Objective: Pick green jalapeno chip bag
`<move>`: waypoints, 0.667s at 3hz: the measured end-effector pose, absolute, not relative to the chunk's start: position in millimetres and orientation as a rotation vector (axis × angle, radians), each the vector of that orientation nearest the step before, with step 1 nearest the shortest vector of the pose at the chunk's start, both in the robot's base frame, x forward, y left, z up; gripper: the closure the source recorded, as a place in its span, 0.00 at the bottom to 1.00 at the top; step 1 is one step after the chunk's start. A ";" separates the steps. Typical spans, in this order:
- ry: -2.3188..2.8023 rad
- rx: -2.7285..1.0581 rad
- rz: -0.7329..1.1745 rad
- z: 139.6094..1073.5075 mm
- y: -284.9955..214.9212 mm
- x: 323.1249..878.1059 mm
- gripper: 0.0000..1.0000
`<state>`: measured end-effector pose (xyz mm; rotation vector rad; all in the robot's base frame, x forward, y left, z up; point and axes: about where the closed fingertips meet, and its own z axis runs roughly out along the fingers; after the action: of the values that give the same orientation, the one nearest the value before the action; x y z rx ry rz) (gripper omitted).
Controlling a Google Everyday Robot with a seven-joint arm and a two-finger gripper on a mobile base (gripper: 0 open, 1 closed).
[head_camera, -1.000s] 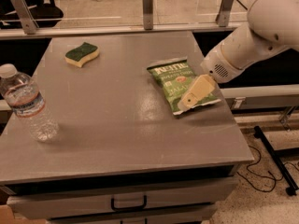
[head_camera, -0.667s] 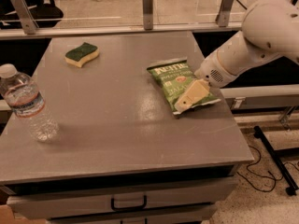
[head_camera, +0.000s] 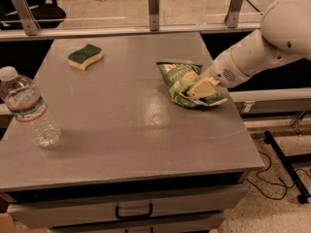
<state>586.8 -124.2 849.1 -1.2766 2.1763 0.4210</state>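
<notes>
The green jalapeno chip bag (head_camera: 175, 75) lies on the right side of the grey table (head_camera: 121, 135), its near end crumpled and bunched. My gripper (head_camera: 200, 90) reaches in from the right on a white arm and sits on the bag's near right end. Its cream fingers (head_camera: 204, 87) are closed into the bunched foil, and the bag still rests on the table.
A yellow sponge with a dark green top (head_camera: 85, 56) lies at the back left. A clear water bottle (head_camera: 29, 108) stands at the left edge. Metal rail posts (head_camera: 154, 6) line the far edge. A drawer with a handle (head_camera: 133, 211) is below the front edge.
My gripper has pressed further onto the bag's near end. The bag, flat before, is now crumpled and bunched around the fingers.
</notes>
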 end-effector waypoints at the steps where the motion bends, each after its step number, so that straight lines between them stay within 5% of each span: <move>1: 2.073 -1.278 0.439 888.0 -122.0 586.8 0.88; 2: 1.931 -1.303 0.481 937.4 -109.5 579.2 1.00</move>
<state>579.2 -109.5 937.4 -1.3031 1.9315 0.4805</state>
